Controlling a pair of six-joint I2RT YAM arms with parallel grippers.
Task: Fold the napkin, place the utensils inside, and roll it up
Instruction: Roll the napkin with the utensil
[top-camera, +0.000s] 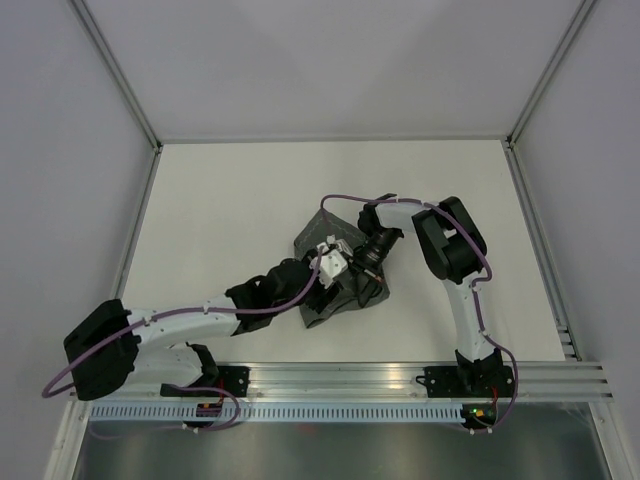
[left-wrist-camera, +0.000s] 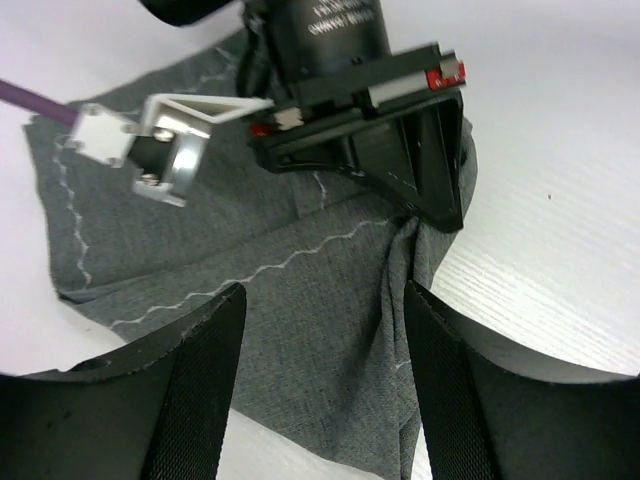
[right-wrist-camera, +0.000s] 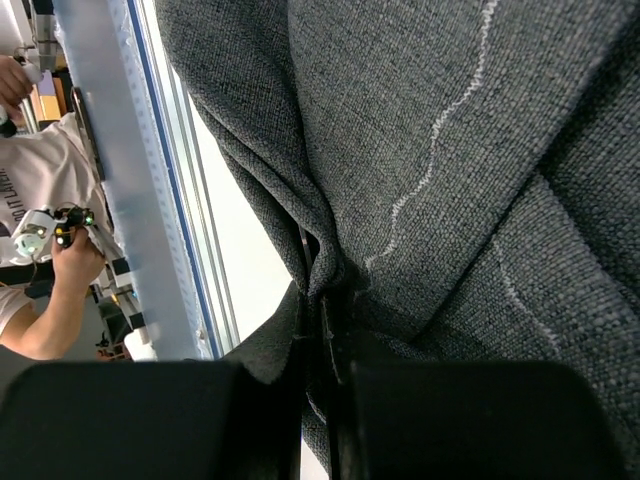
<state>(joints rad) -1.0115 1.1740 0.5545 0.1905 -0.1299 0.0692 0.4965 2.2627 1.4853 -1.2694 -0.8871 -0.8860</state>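
The dark grey napkin (top-camera: 318, 236) lies bunched and partly folded mid-table, its pale stitched line running across it (left-wrist-camera: 200, 230). My left gripper (left-wrist-camera: 322, 295) is open, its two fingers in the air above the napkin without pinching it (top-camera: 325, 298). My right gripper (right-wrist-camera: 322, 310) is shut on a gathered fold of the napkin (right-wrist-camera: 450, 150). From the left wrist view, the right gripper (left-wrist-camera: 440, 212) presses the cloth's right side into a crease. The utensils are out of view.
The white table (top-camera: 230, 210) surrounds the cloth, with enclosure walls on three sides. An aluminium rail (top-camera: 350, 378) runs along the near edge by both arm bases. A person (right-wrist-camera: 40, 250) stands beyond that rail in the right wrist view.
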